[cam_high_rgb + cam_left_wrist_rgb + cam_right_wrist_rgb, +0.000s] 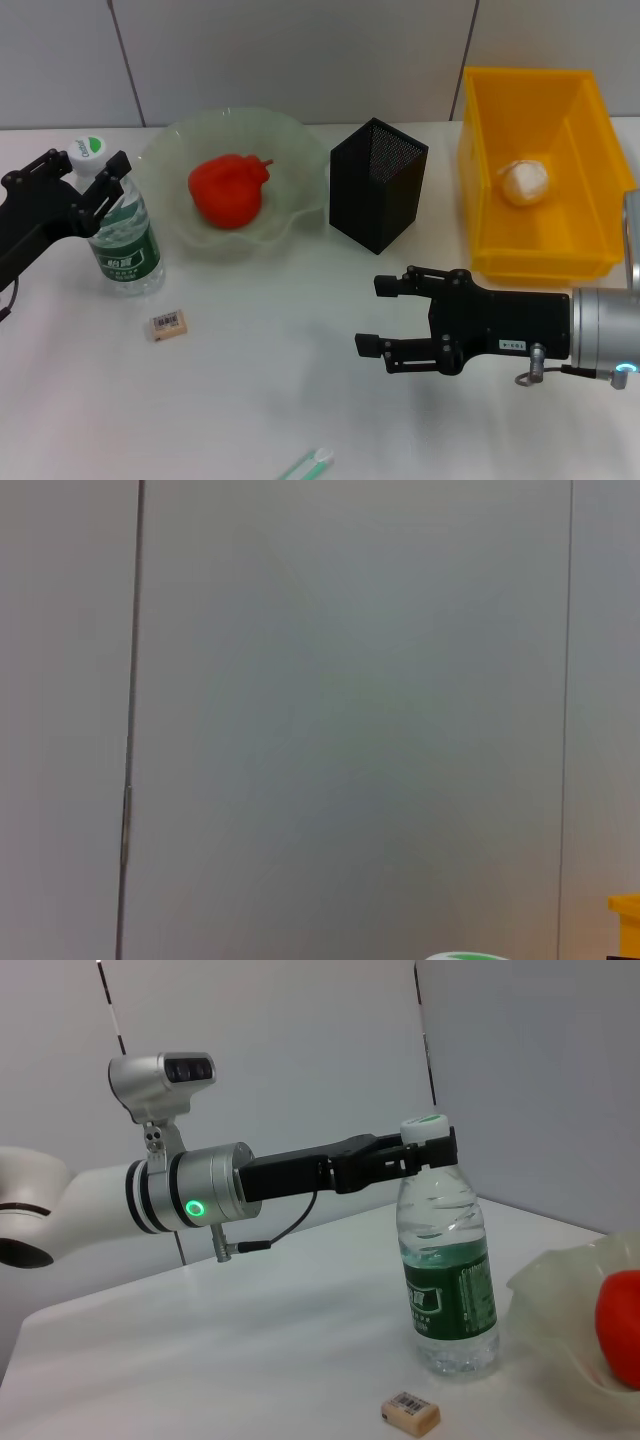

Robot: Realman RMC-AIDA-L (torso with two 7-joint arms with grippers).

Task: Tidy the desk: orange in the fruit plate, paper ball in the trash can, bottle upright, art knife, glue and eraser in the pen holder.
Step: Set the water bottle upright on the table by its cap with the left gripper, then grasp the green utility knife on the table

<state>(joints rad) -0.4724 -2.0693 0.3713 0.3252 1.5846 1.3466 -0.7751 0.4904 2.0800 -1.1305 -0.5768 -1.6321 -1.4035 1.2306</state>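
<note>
Right wrist view is showing the left tool (425,1150) opening around the upright bottle's (447,1280) neck; thin, slippery plastic; right tool (385,315) hovering open, empty.

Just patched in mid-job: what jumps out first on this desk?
The red orange sits in the pale-green fruit plate at the back, and the paper ball lies inside the bright-yellow trash can on the right. On the left, the left tool brackets the neck of the upright bottle, while the right tool hovers open over bare desk in front of the trash can.
</note>
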